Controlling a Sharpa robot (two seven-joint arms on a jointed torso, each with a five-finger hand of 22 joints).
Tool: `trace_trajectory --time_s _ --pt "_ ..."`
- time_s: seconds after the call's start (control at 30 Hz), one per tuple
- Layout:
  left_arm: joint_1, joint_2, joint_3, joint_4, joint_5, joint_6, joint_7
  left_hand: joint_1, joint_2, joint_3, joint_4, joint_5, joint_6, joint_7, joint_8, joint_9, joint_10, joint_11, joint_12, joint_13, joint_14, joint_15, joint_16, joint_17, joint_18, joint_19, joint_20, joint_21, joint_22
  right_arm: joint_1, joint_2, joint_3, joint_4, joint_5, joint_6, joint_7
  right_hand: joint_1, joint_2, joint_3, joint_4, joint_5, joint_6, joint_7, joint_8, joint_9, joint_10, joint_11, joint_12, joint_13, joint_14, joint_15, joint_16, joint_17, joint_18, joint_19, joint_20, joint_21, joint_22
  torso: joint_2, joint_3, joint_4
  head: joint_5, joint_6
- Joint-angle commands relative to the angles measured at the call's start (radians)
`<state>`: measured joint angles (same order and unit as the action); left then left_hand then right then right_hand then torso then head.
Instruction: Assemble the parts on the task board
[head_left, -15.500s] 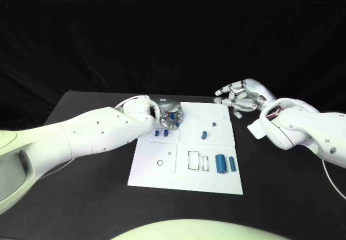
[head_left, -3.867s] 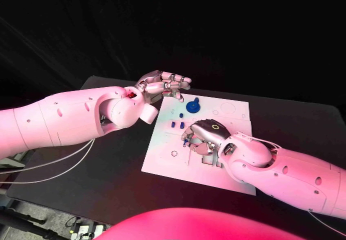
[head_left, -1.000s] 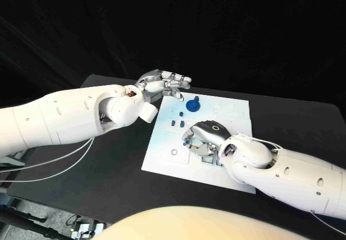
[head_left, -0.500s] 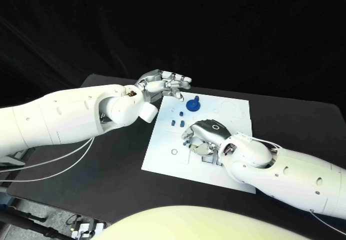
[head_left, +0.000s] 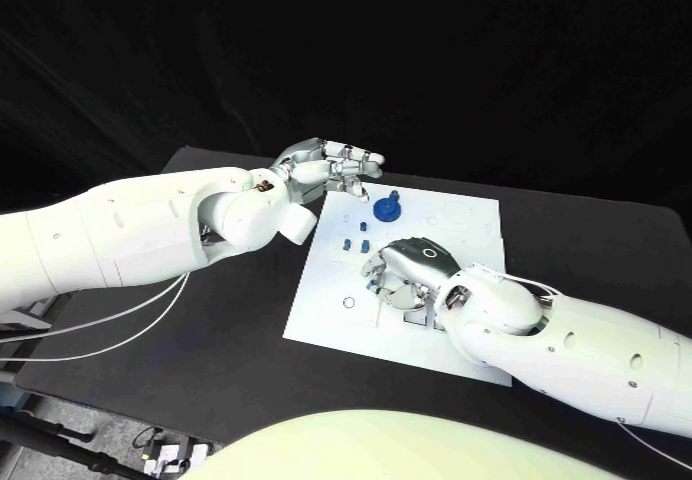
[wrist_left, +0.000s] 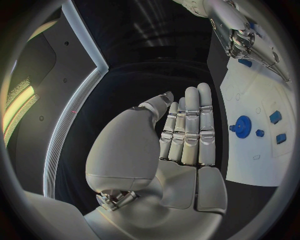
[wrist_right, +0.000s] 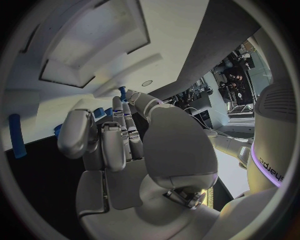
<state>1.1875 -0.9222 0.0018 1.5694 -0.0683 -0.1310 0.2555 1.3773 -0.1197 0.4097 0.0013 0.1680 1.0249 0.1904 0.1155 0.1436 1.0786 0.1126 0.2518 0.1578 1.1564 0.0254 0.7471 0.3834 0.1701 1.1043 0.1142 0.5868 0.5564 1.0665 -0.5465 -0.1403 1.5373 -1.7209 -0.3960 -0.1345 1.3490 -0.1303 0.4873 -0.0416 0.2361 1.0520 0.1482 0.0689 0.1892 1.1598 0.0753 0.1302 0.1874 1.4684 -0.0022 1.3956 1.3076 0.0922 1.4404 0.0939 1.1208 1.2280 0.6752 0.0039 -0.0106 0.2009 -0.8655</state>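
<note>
Change from half a second ago: almost none; the left hand (head_left: 329, 166) still hangs over the board's far left corner, and the right hand (head_left: 408, 272) has stayed low over the board's middle, its knuckles perhaps a touch nearer the board's near edge.
Change from the oldest frame: the whole picture has turned with the camera; the right hand, then raised beyond the board's far right corner, has come down over the board, and the left hand has lifted off the small blue pieces it then covered.
Task board: flat white rectangular plate (head_left: 462, 228) lying in the middle of the black surface (head_left: 245, 330), with faint outlined recesses and small round holes.
Round part: blue gear-like disc with a knob (head_left: 387, 210), lying flat on the board's far end, just beside the left hand's fingertips (head_left: 356, 190) and apart from them.
Small parts: two short blue pieces (head_left: 355, 244) side by side near the board's left edge, between the gear and the right hand; one smaller blue piece (head_left: 362, 226) just beyond them.
Left hand state: fingers straight and close together, palm bare, holding nothing.
Right hand state: fingers curled down toward the board; whether they grip a part, I cannot tell.
Count: one board, one gear, three small blue pieces in clear sight.
</note>
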Motion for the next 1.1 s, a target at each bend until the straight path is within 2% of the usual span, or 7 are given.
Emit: trace_trajectory --time_s 0.03,0.4,0.73,0.93,1.1 --pt "0.001 0.001 0.000 0.002 -0.006 0.021 0.004 0.001 0.010 0.000 -0.005 -0.003 -0.006 -0.001 -0.004 -0.001 -0.006 0.002 -0.002 -0.002 -0.002 0.007 -0.004 -0.001 0.013 0.010 0.000 -0.007 -0.002 0.000 0.005 0.000 -0.003 -0.002 -0.014 -0.002 0.003 0.002 0.001 -0.003 0.003 -0.003 -0.002 -0.002 -0.001 0.005 0.002 0.005 0.001 0.061 -0.005 0.005 0.096 0.000 0.001 -0.004 0.005 0.001 0.000 0.0001 0.0000 0.000 0.000" --pt "0.001 0.002 0.000 0.003 -0.007 0.021 0.002 0.001 0.010 0.000 -0.005 -0.003 -0.006 -0.001 -0.004 -0.001 -0.006 0.002 -0.002 -0.002 -0.002 0.007 -0.004 -0.001 0.013 0.010 0.000 -0.007 -0.002 0.000 0.013 0.000 -0.011 0.006 -0.001 -0.001 -0.002 0.000 -0.002 -0.003 0.002 -0.002 -0.001 -0.003 -0.002 -0.005 0.004 0.001 0.001 0.061 -0.005 0.004 0.095 0.000 0.000 -0.005 0.004 0.001 0.000 -0.0003 -0.0002 0.000 -0.001" --pt "0.001 0.001 0.000 0.003 -0.008 0.021 0.001 0.001 0.011 -0.001 -0.005 -0.003 -0.007 -0.001 -0.005 -0.001 -0.007 0.003 -0.001 -0.002 -0.002 0.007 -0.005 -0.001 0.013 0.010 0.000 -0.008 -0.002 0.000 0.009 0.000 -0.014 0.006 0.017 -0.009 -0.024 -0.012 -0.007 0.005 0.002 -0.011 0.006 -0.004 -0.006 -0.060 0.018 -0.025 -0.011 0.055 0.006 -0.009 0.081 0.003 -0.009 0.001 -0.020 -0.014 -0.001 0.0002 -0.0006 0.001 -0.002" --pt "0.001 0.002 0.000 0.002 -0.008 0.022 0.000 0.000 0.012 -0.001 -0.004 -0.003 -0.008 0.000 -0.005 -0.001 -0.008 0.003 -0.001 -0.002 -0.002 0.008 -0.005 -0.002 0.013 0.010 0.000 -0.008 -0.003 0.000 0.008 0.000 -0.011 0.003 0.013 -0.011 -0.034 -0.026 -0.020 0.005 0.003 -0.022 0.009 -0.005 -0.011 -0.120 0.029 -0.048 -0.026 0.038 0.015 -0.052 0.039 0.015 -0.033 0.010 -0.085 -0.059 -0.001 0.0007 -0.0003 -0.001 -0.001" --pt "0.001 0.002 0.000 0.001 -0.008 0.023 -0.001 -0.002 0.012 -0.002 -0.004 -0.003 -0.010 0.001 -0.005 -0.002 -0.010 0.004 -0.001 -0.003 -0.003 0.008 -0.006 -0.002 0.012 0.010 0.001 -0.009 -0.003 0.000 0.000 0.000 0.001 0.000 0.005 -0.010 -0.032 -0.028 -0.032 0.002 0.001 -0.029 0.009 -0.005 -0.014 -0.146 0.032 -0.052 -0.031 0.030 0.018 -0.069 0.021 0.021 -0.045 0.014 -0.117 -0.081 0.000 0.0010 0.0001 -0.002 0.001"
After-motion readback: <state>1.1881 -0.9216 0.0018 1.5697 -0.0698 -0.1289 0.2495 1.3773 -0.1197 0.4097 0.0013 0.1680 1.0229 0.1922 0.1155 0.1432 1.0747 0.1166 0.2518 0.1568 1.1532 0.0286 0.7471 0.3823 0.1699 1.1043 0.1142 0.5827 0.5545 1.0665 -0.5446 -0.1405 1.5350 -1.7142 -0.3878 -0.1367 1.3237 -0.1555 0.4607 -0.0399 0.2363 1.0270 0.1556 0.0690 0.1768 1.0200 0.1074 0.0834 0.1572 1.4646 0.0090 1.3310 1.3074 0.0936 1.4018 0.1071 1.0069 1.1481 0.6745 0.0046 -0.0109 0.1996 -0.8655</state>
